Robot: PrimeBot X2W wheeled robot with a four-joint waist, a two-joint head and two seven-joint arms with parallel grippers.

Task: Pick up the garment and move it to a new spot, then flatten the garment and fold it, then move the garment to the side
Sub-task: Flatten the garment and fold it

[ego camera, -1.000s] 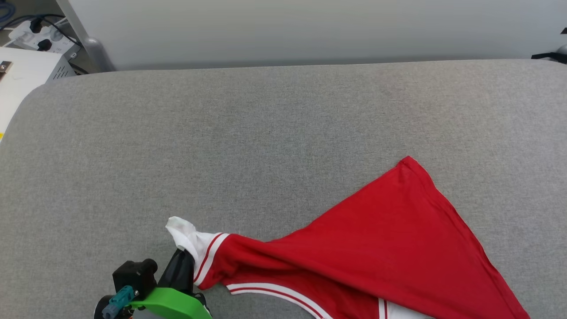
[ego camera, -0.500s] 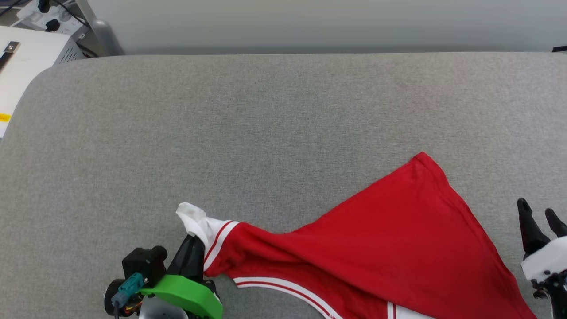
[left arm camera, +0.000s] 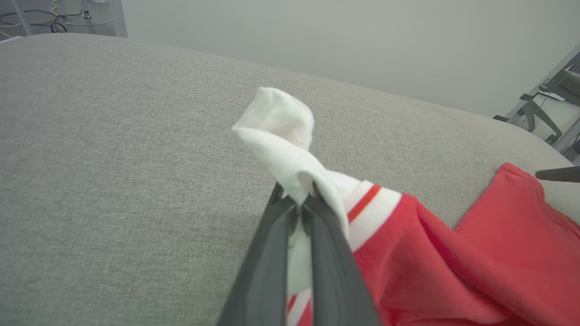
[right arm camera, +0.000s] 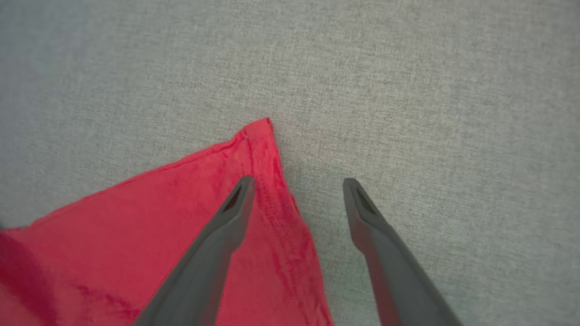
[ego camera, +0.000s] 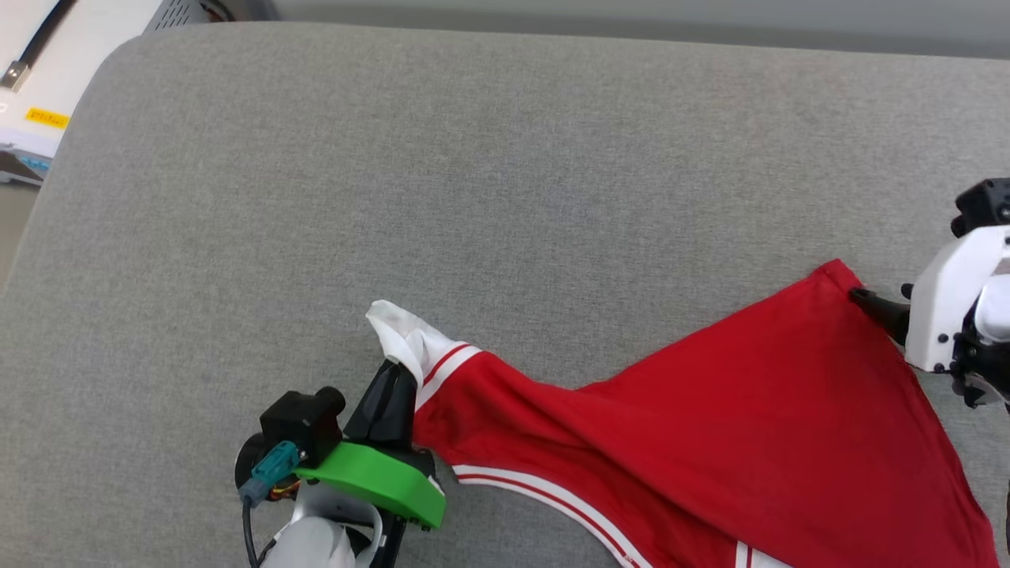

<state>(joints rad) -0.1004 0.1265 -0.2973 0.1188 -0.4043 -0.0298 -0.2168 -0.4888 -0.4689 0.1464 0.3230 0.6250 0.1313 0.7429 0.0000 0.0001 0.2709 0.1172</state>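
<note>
Red garment (ego camera: 710, 442) clamped by left tool (left arm camera: 297, 199); right tool (right arm camera: 297, 181) straddles it.

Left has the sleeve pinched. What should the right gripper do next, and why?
Probably close the right gripper on the red corner of the garment: its open fingers straddle that edge, and the left gripper is shut on the white sleeve, so a second grip could spread it.

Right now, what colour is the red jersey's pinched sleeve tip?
White sleeve tip; clearest in left wrist view.
</note>
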